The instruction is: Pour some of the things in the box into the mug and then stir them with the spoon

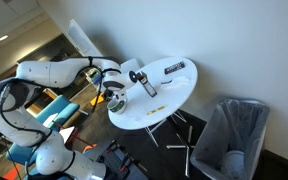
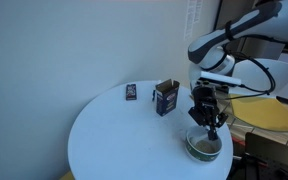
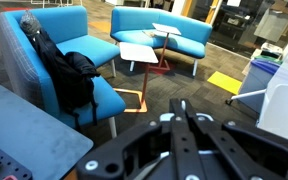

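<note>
The mug [image 2: 204, 148] stands near the edge of the round white table [image 2: 114, 140]; it also shows under the arm in an exterior view [image 1: 117, 101]. My gripper [image 2: 210, 128] hangs right above the mug, fingers pointing mostly sideways. In the wrist view the fingers [image 3: 180, 108] are pressed together. No spoon stem can be made out between the fingertips and the mug. The dark box [image 2: 165, 98] stands upright on the table beside the mug, apart from the gripper, and shows in both exterior views [image 1: 142, 82].
A flat dark item with white lettering [image 1: 172, 68] lies at the table's other side, also seen small [image 2: 131, 92]. A grey bin [image 1: 232, 135] stands on the floor by the table. Blue lounge chairs [image 3: 69, 60] fill the room behind.
</note>
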You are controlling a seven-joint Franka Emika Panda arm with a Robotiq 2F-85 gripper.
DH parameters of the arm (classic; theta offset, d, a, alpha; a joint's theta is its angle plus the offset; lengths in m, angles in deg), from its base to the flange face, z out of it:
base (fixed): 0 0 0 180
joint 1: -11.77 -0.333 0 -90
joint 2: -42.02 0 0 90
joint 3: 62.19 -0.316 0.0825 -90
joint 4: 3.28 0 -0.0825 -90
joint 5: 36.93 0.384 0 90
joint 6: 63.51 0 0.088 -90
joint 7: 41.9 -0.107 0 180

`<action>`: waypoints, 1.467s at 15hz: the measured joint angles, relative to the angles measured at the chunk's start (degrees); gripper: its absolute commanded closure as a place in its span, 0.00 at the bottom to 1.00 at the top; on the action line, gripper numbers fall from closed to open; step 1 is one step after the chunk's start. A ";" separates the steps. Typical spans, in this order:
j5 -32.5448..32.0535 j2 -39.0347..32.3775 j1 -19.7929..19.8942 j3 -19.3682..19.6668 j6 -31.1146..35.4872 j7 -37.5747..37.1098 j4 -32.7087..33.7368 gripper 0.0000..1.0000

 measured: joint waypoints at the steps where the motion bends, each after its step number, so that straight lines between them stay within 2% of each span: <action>1: 0.00 -0.66 -0.29 -0.11 -0.05 -0.06 0.37 0.99; 11: -3.52 -2.79 -1.15 -0.20 -6.87 -3.47 4.11 0.99; 17: -8.58 -4.05 -1.39 -0.20 -6.70 -6.15 5.09 0.99; 22: -10.97 -4.36 -1.62 -0.20 -3.99 -6.12 5.52 0.99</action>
